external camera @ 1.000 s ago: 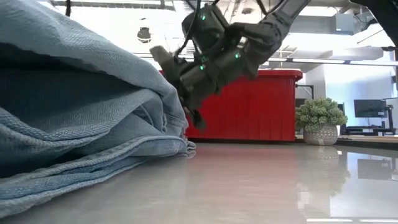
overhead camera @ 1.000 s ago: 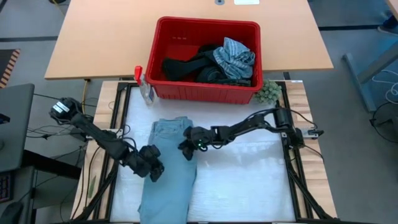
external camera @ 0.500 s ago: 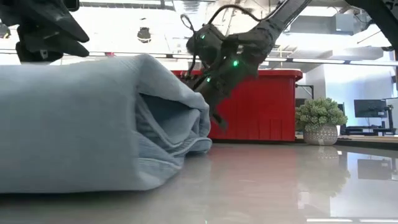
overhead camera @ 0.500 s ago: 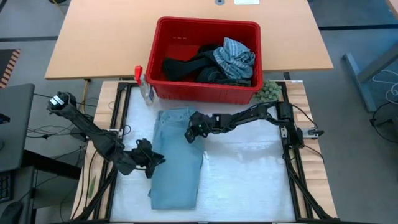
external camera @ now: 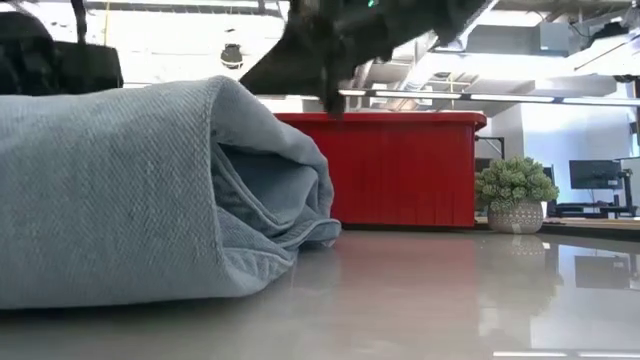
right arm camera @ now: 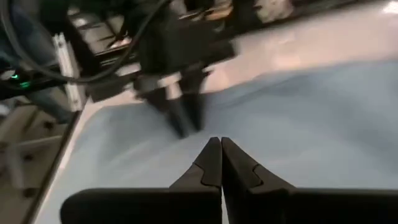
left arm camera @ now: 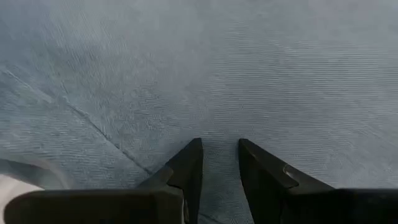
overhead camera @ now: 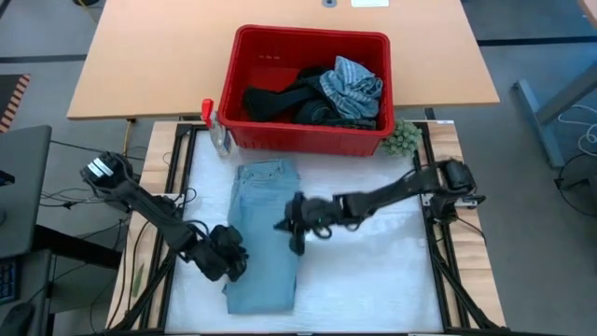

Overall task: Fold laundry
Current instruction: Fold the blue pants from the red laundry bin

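Light blue jeans (overhead camera: pixel 264 233) laid folded lengthwise on the table (overhead camera: pixel 373 280)
Left gripper (left arm camera: pixel 219 155) slightly parted on the jeans' left edge; right gripper (right arm camera: pixel 216 155) closed above their right edge

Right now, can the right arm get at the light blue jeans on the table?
Probably yes. The right gripper, fingers shut, hovers at the right edge of the folded light blue jeans, with nothing between them. The left gripper sits at the opposite edge, out of its way.

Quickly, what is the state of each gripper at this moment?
Left gripper: slightly open, fingertips over the light blue jeans, holding nothing.
Right gripper: shut, holding nothing, at the jeans' edge.
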Robot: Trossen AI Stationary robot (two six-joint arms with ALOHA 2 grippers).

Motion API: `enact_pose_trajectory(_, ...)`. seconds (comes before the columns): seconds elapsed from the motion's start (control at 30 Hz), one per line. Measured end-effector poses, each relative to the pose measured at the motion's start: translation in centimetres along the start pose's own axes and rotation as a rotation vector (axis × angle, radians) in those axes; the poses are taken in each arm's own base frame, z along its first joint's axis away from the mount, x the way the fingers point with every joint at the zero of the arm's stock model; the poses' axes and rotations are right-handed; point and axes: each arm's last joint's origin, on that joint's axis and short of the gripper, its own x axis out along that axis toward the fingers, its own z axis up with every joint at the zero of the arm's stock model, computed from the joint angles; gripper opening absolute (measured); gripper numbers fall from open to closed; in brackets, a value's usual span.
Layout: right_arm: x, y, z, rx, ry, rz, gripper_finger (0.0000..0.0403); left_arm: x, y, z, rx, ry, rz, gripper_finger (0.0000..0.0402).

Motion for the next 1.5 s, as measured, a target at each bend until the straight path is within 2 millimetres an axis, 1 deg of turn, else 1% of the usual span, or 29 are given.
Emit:
enact_pose_trajectory(0.03,0.5,0.3,-0.8,0.015,0.011,0.008,0.0024,0.2,0.0,-0.1,-0.001,0.015,0.004,0.0093)
enact_pose_trajectory(0.1,1.7,0.3,-3.0,0.052,0.076,-0.005,0.0024,0.4,0.0,-0.3,0.000,0.039,-0.001,0.0093)
enact_pose_trajectory(0.17,2.8,0.3,-4.5,0.082,0.121,-0.017,0.0023,0.0,-0.1,0.0,0.008,0.038,-0.021,0.0093)
enact_pose_trajectory(0.23,3.7,-0.2,-6.3,0.115,0.187,-0.042,0.0023,-0.9,-0.4,0.5,0.019,0.020,-0.063,0.0093)
enact_pose_trajectory(0.3,4.3,-0.3,-8.0,0.139,0.260,-0.070,0.0023,-2.3,-0.6,1.4,0.040,-0.036,-0.111,0.0093)
enact_pose_trajectory(0.33,4.5,-0.2,-8.5,0.135,0.273,-0.073,0.0023,-3.0,-0.7,1.9,0.044,-0.078,-0.139,0.0093)
enact_pose_trajectory(0.4,4.5,0.2,-8.8,0.123,0.281,-0.066,0.0023,-4.3,-0.6,2.8,0.059,-0.168,-0.148,0.0093)
enact_pose_trajectory(0.47,4.3,0.6,-8.5,0.116,0.273,-0.056,0.0023,-5.1,-0.1,3.5,0.066,-0.272,-0.103,0.0093)
enact_pose_trajectory(0.57,3.0,1.3,-6.8,0.083,0.230,-0.024,0.0023,-5.1,1.3,4.3,0.053,-0.373,0.020,0.0093)
enact_pose_trajectory(0.6,2.4,1.7,-5.6,0.071,0.183,-0.007,0.0023,-4.8,1.7,4.5,0.039,-0.375,0.038,0.0093)
enact_pose_trajectory(0.7,0.5,2.5,-2.7,0.028,0.042,-0.058,0.0023,-3.6,2.5,4.6,0.002,-0.310,0.014,0.0093)
enact_pose_trajectory(0.73,0.2,2.5,-2.1,0.012,0.009,-0.087,0.0023,-3.2,2.7,4.5,0.003,-0.277,0.008,0.0093)
enact_pose_trajectory(0.77,0.1,2.3,-2.0,-0.004,-0.003,-0.118,0.0023,-2.8,3.0,4.4,0.008,-0.252,0.023,0.0093)
enact_pose_trajectory(0.83,0.5,1.7,-2.4,-0.021,0.013,-0.163,0.0023,-2.3,3.6,4.1,-0.017,-0.230,0.064,0.0093)
enact_pose_trajectory(0.9,1.5,0.8,-3.4,-0.011,0.047,-0.192,0.0023,-1.9,4.5,3.7,-0.046,-0.199,0.126,0.0093)
enact_pose_trajectory(1.0,3.5,-0.6,-5.7,0.043,0.093,-0.227,0.0023,-1.3,5.5,3.3,-0.130,-0.174,0.174,0.0093)
enact_pose_trajectory(1.07,4.7,-1.3,-7.5,0.084,0.128,-0.240,0.0023,-0.9,6.1,3.1,-0.157,-0.156,0.195,0.0093)
enact_pose_trajectory(1.13,5.4,-1.7,-8.4,0.128,0.141,-0.237,0.0023,-0.5,6.5,3.0,-0.165,-0.131,0.211,0.0093)
enact_pose_trajectory(1.2,5.6,-1.8,-8.6,0.151,0.157,-0.214,0.0023,-0.6,6.5,3.1,-0.175,-0.146,0.210,0.0093)
enact_pose_trajectory(1.23,5.5,-1.7,-8.4,0.152,0.158,-0.201,0.0023,-0.9,6.3,3.2,-0.175,-0.171,0.202,0.0093)
enact_pose_trajectory(1.33,4.6,-1.3,-7.2,0.118,0.146,-0.178,0.0023,-2.5,5.0,4.2,-0.170,-0.305,0.152,0.0093)
enact_pose_trajectory(1.4,3.7,-1.0,-5.5,0.098,0.103,-0.149,0.0023,-3.7,4.1,4.9,-0.144,-0.372,0.108,0.0093)
enact_pose_trajectory(1.5,2.1,-1.4,-2.0,0.077,-0.003,-0.124,0.0023,-4.8,2.7,5.5,-0.106,-0.431,0.022,0.0093)
